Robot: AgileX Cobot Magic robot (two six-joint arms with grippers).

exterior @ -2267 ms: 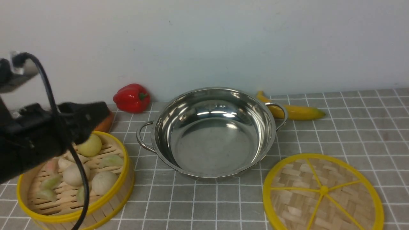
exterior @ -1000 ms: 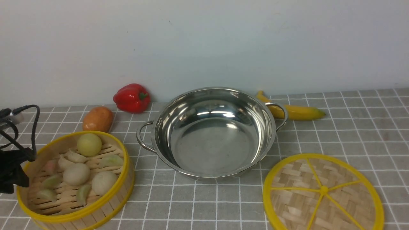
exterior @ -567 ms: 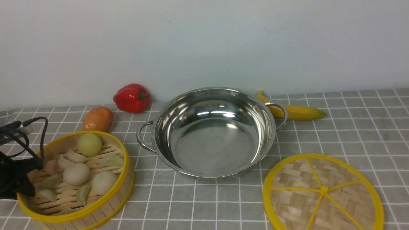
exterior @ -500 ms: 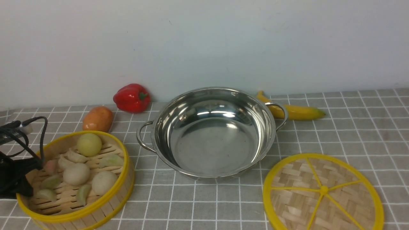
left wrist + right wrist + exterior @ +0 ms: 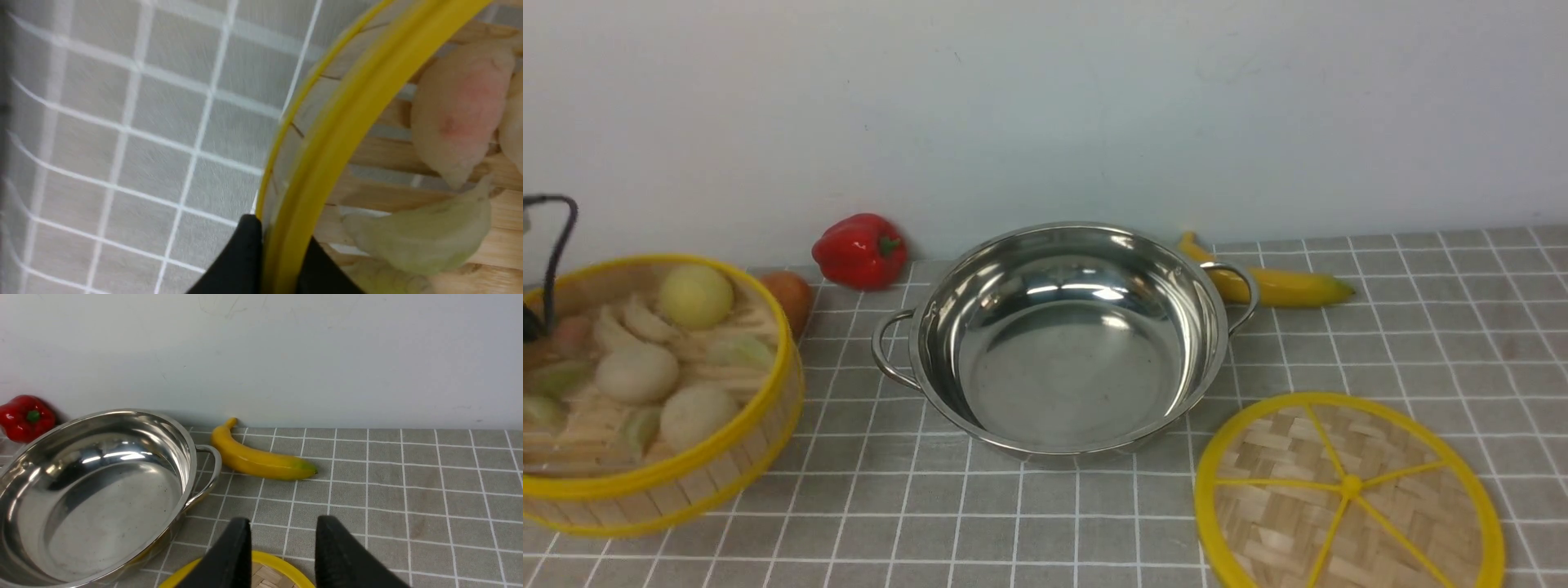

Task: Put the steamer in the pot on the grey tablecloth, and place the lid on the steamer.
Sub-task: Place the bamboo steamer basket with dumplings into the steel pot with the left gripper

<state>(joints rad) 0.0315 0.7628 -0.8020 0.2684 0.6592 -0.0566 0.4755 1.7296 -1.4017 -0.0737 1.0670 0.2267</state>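
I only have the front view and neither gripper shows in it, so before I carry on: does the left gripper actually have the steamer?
Observer: Yes. In the left wrist view the left gripper is shut on the yellow rim of the steamer, one finger outside the wall and one inside.
Operator: And the right gripper?
Observer: The right wrist view shows the right gripper open and holding nothing, with the rim of the lid showing between its fingers.

The grey white-gridded tablecloth (image 5: 1421,327) is seen from the robot's side, facing the wall (image 5: 1045,106). The shiny steel pot (image 5: 102,490) is shared with the right wrist view; the yellow-rimmed bamboo steamer (image 5: 347,134) is framed closely by the left.
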